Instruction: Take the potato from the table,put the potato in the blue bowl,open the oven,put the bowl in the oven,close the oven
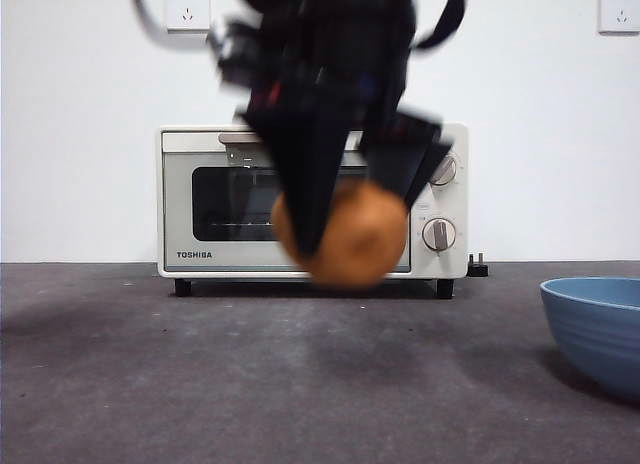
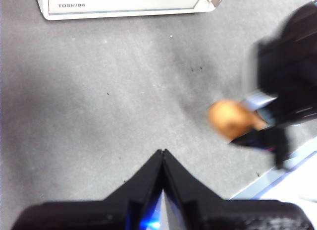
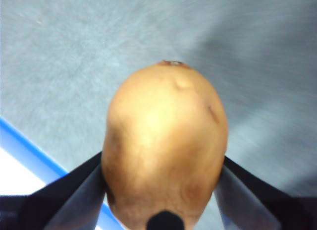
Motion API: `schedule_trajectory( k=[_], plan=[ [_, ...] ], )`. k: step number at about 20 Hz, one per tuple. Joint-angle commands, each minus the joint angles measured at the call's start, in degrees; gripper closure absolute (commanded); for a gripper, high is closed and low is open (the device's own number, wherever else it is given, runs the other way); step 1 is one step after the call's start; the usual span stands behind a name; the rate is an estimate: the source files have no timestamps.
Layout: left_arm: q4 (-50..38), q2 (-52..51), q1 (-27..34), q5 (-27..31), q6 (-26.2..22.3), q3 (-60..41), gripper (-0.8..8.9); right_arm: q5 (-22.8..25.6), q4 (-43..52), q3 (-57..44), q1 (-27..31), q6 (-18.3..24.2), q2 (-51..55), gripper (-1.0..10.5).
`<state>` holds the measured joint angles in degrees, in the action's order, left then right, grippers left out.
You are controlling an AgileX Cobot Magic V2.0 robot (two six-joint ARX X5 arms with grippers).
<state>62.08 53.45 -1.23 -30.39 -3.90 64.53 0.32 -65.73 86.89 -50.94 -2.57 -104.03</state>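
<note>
My right gripper hangs blurred in front of the oven, shut on the orange-brown potato, which is lifted off the table. In the right wrist view the potato fills the space between both jaws. The left wrist view shows the same potato held by the other arm over the grey table. My left gripper is shut with nothing in it, pointing at bare table. The blue bowl stands at the right edge. The oven door is closed.
The oven's handle and two knobs face me. Wall sockets sit high on the white wall. A blue-edged white strip shows beside the table in the wrist views.
</note>
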Motion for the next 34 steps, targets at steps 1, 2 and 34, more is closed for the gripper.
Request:
schedule_trajectory(
  k=[1, 2, 34],
  plan=[
    [0.0, 0.0, 0.2, 0.0, -1.1, 0.2, 8.19, 2.4, -2.4, 0.0, 0.4, -0.5, 3.4, 9.5],
    [0.0, 0.0, 0.2, 0.0, -1.1, 0.2, 8.19, 3.4, -3.8, 0.0, 0.6, -0.5, 5.0, 9.5],
    [0.0, 3.3, 0.2, 0.0, -1.2, 0.2, 8.19, 6.4, 10.1, -34.8, 21.8, -7.9, 24.7, 9.4]
  ],
)
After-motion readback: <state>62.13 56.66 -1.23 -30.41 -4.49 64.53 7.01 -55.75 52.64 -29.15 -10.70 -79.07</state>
